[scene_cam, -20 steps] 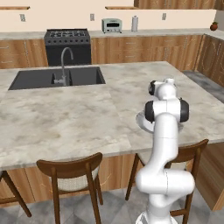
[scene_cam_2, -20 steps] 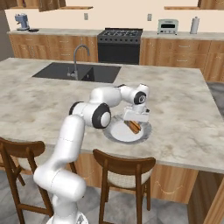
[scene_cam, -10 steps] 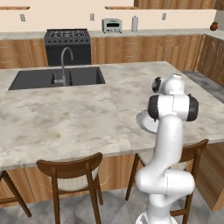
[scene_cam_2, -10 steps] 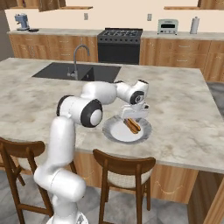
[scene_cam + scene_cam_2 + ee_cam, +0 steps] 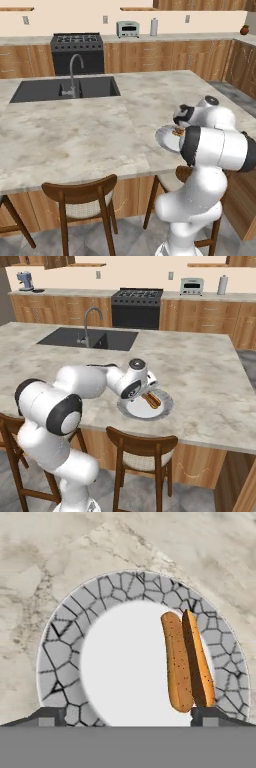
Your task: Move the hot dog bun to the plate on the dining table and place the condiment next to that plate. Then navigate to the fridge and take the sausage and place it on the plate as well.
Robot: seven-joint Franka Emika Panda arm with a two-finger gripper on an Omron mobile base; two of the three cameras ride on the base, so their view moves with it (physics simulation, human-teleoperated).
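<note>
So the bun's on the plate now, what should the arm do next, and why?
Probably lift the gripper straight up and away. The bun already lies on the plate and the jaws stand wide open around nothing, so the bun step looks done; the condiment comes next.

No writing, label, brand, number or sign can be read in any of the views
</note>
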